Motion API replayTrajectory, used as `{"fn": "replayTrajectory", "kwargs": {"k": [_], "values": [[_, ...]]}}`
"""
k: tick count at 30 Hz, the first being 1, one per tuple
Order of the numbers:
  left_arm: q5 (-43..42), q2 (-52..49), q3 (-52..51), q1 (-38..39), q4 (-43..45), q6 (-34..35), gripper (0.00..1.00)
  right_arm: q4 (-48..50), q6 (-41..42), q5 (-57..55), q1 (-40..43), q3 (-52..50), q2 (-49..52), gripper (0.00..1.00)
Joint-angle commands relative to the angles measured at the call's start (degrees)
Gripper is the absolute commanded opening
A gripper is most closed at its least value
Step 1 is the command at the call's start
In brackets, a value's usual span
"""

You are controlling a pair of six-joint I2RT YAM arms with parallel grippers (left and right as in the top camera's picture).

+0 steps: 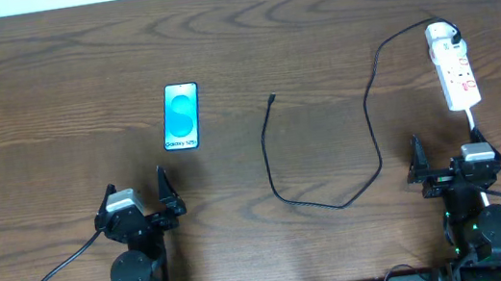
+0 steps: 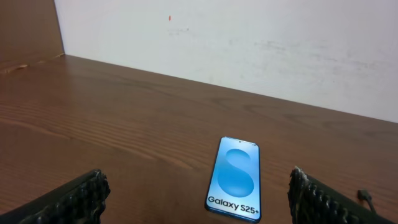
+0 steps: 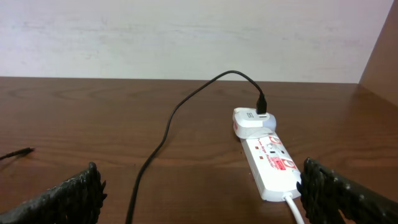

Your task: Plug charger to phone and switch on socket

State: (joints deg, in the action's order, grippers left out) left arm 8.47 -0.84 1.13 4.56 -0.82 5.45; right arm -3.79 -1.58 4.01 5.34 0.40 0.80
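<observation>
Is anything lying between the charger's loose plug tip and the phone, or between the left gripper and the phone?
Nothing visible. Only bare table separates the plug tip from the phone. The left gripper is open and faces the phone with clear wood between them.

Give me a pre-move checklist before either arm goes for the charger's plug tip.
1. Left gripper and right gripper open and empty: ok.
2. Charger plug tip lying free, nothing on it: ok.
3. Phone flat, screen up, apart from the charger: ok.
4. Which phone edge takes the plug: cannot tell, no port shows.
5. White adapter seated at the far end of the socket: ok, as far as the right wrist view shows.
6. Socket switch position: cannot tell, too small.
</observation>
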Motion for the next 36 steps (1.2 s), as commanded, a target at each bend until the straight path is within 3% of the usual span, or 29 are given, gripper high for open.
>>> {"fn": "replayTrajectory", "kwargs": {"k": [1, 36], "values": [[0.81, 0.57, -0.90, -0.31, -2.54, -1.14, 0.93, -0.26, -0.20, -0.31, -0.20, -0.09, -0.42, 0.99], [0.79, 0.57, -0.90, -0.31, -2.49, -1.14, 0.93, 0.20, -0.20, 1.01, -0.20, -0.09, -0.42, 0.99]]}}
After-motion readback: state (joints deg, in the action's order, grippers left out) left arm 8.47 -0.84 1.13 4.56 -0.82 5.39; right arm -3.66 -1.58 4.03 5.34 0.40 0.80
